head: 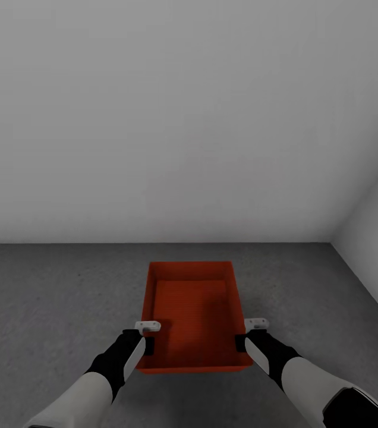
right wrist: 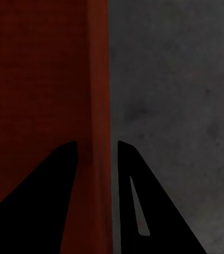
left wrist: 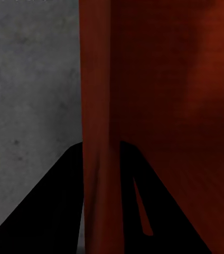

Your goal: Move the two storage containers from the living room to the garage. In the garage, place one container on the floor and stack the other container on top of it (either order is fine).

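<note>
Ahead, pale grey walls meet the dark concrete floor [head: 46,297]. One red-orange storage container [head: 192,315] hangs between the arms, long axis pointing away from the robot. Left pincer [head: 143,340] clamps its left wall, right pincer [head: 243,339] its right wall.

Both arms fwd, left gripper [head: 148,346] & right gripper [head: 241,343] clamped.

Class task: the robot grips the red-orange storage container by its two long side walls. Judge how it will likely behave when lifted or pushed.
The storage container looks empty, so probably light for its size. Each gripper, left and right, pinches one thin wall between its jaws; those walls might flex slightly. Its flat base and low walls suggest it would slide on the concrete floor rather than tip.
</note>
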You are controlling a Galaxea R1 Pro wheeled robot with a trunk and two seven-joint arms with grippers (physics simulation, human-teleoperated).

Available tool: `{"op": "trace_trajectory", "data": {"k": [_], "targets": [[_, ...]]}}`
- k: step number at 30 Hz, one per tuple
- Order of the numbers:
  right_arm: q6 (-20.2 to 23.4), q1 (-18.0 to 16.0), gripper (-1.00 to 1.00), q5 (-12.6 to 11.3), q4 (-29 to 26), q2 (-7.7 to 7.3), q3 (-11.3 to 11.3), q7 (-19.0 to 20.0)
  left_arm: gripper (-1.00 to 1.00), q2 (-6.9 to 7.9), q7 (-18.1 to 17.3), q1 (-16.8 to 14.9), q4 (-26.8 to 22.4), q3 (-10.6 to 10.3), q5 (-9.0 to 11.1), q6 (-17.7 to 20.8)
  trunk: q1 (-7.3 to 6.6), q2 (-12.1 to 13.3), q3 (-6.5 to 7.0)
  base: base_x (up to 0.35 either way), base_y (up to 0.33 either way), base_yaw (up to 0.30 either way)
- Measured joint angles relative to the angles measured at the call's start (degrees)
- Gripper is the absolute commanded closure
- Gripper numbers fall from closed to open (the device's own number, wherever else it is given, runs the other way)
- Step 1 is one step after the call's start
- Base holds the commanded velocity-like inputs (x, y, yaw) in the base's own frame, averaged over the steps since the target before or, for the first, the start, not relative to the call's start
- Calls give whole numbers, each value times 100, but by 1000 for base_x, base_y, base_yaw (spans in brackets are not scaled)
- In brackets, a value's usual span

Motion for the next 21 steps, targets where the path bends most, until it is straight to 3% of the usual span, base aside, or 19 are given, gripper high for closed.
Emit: {"op": "trace_trajectory", "data": {"k": [21], "targets": [[-18, 1, 100, -23, 5, -1, 14, 1, 100, 0, -1, -1, -3, -1, -9, -2, 0, 0, -89, 0, 0, 0]]}}
